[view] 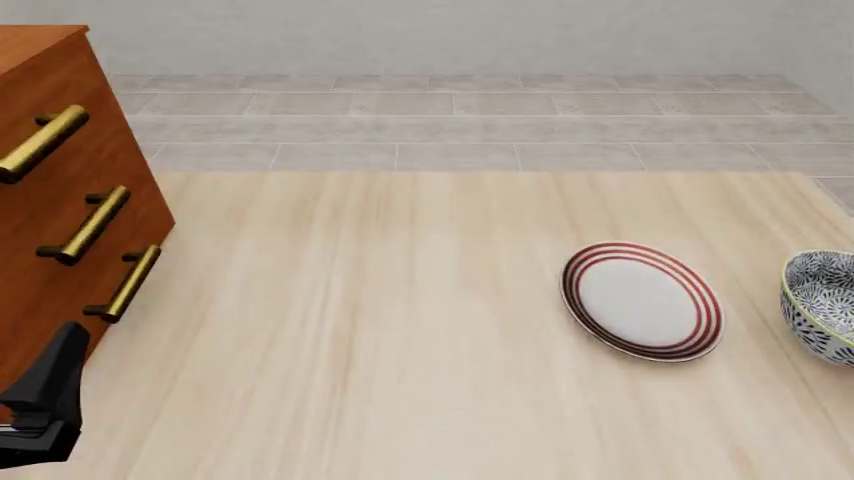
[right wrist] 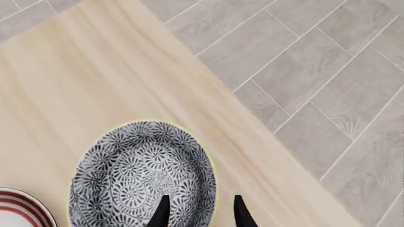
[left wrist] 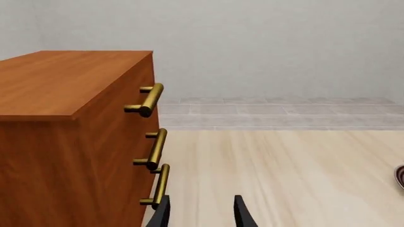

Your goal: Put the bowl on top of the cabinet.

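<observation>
Nearest the front camera, the left gripper (view: pixel 47 400) waits low beside the cabinet (view: pixel 54 200), jaws parted and empty (probably parked clear). The bowl (right wrist: pixel 144 175) sits upright at the desk's (view: pixel 374 330) right edge, just beside the red-ringed plate (view: pixel 642 300) and well apart from the cabinet. The right gripper (right wrist: pixel 198 210) hovers above its rim, jaws open, likely lining up a rim grasp.
</observation>
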Tool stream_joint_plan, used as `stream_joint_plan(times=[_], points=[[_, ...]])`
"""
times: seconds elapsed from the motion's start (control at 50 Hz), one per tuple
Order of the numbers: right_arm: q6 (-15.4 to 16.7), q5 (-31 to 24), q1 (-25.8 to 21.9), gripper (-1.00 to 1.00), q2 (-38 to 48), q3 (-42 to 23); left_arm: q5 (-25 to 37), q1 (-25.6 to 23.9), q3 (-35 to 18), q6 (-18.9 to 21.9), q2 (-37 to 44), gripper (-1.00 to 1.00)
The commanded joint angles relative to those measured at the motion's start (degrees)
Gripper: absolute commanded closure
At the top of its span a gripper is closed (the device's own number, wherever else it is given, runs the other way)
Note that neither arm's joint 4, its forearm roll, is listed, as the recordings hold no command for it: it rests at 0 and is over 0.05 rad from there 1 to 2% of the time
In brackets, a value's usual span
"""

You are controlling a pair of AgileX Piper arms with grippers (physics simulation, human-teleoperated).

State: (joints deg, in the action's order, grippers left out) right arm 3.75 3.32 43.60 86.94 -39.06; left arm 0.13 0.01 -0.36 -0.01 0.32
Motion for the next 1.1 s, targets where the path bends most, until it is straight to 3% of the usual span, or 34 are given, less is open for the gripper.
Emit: stream_joint_plan(times=[0.02,1.1], points=[[0.99,1.84,0.02,-1.00,2.20,0.12,0.00,-0.01,0.00,-0.01,0.00,-1.00],[6.78,6.25,1.28,-1.00,10.69,-2.41,0.00,0.00,0.00,-0.01,-0.01,-1.00]])
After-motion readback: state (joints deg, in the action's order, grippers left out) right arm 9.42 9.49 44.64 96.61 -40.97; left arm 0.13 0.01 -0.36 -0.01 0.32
